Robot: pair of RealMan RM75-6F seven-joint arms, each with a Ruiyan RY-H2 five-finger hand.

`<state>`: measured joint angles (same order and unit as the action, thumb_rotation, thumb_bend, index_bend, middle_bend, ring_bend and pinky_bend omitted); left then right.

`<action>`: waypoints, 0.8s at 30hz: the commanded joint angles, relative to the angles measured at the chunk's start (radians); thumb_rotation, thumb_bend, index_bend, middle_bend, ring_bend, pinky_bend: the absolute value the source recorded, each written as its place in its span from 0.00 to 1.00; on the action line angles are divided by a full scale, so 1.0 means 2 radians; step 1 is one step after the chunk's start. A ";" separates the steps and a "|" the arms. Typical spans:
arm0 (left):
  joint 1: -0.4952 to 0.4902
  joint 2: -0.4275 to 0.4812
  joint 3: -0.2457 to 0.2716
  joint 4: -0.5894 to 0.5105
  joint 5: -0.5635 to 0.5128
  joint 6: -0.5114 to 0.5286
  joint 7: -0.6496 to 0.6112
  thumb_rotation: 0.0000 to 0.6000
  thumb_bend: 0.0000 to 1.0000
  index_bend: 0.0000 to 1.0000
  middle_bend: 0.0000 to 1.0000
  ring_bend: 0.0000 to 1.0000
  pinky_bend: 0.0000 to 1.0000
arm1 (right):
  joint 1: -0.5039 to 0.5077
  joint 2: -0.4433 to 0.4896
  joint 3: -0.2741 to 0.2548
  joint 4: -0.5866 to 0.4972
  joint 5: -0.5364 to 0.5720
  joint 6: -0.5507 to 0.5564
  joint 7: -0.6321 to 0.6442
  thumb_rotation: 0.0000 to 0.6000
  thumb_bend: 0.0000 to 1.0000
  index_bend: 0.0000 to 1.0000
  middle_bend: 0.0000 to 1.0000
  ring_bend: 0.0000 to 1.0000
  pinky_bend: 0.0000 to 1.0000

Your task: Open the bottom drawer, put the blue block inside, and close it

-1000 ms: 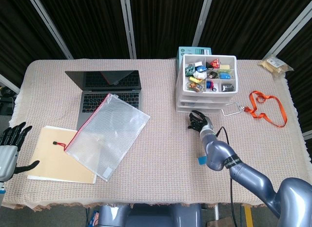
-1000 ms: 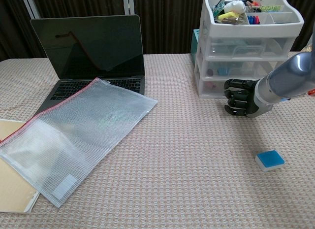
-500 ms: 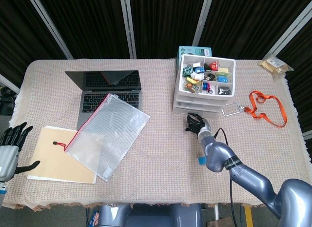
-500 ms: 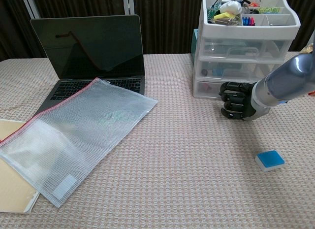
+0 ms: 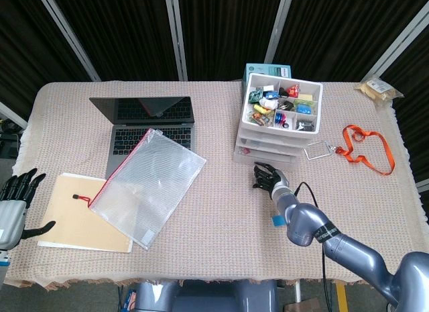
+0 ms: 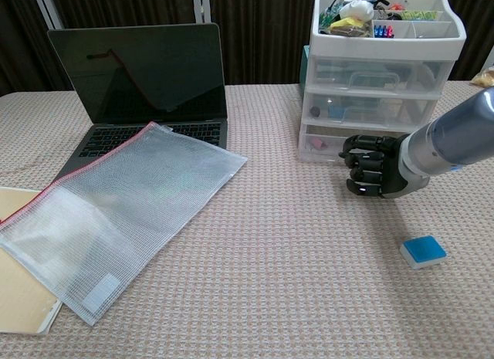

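The right hand (image 6: 372,165), fingers curled at the bottom drawer (image 6: 340,140) front, grip unclear; the blue block (image 6: 423,251) lies in front of it, away from the drawer unit (image 5: 276,124).

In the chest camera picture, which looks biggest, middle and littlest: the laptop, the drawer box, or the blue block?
1. Laptop, though it only narrowly beats the drawers and sits at a similar depth.
2. Drawer box, a close second.
3. Blue block, clearly the littlest even though it lies nearer the camera.

Mesh pouch (image 5: 149,186) overlaps laptop (image 5: 143,123) and folder (image 5: 79,214) (manila).
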<state>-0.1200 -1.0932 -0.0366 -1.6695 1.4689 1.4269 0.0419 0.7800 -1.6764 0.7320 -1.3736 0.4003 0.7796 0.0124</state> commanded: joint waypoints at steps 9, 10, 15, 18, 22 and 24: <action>0.001 -0.002 0.001 0.001 0.004 0.004 0.002 1.00 0.15 0.07 0.00 0.00 0.00 | -0.025 0.026 -0.022 -0.071 0.000 0.016 -0.007 1.00 0.44 0.37 0.78 0.80 0.67; 0.001 -0.002 0.001 0.002 0.004 0.004 0.003 1.00 0.15 0.07 0.00 0.00 0.00 | -0.027 0.027 -0.024 -0.075 0.000 0.016 -0.007 1.00 0.44 0.37 0.78 0.80 0.67; 0.001 -0.003 0.001 0.002 0.003 0.005 0.004 1.00 0.15 0.07 0.00 0.00 0.00 | -0.033 0.032 -0.031 -0.089 0.000 0.018 -0.005 1.00 0.44 0.36 0.78 0.80 0.67; 0.001 -0.003 0.000 0.002 0.003 0.004 0.005 1.00 0.15 0.07 0.00 0.00 0.00 | -0.038 0.034 -0.038 -0.094 0.000 0.017 -0.004 1.00 0.44 0.36 0.79 0.80 0.67; 0.001 -0.003 0.000 0.002 0.002 0.004 0.005 1.00 0.15 0.07 0.00 0.00 0.00 | -0.043 0.038 -0.043 -0.101 -0.001 0.013 -0.003 1.00 0.45 0.36 0.78 0.80 0.67; 0.000 -0.002 0.000 0.001 0.001 0.003 0.005 1.00 0.15 0.07 0.00 0.00 0.00 | -0.046 0.041 -0.045 -0.106 -0.003 0.011 -0.002 1.00 0.45 0.36 0.78 0.80 0.67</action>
<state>-0.1190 -1.0983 -0.0363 -1.6667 1.4716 1.4324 0.0511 0.6912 -1.5974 0.6440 -1.5815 0.3970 0.8035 0.0073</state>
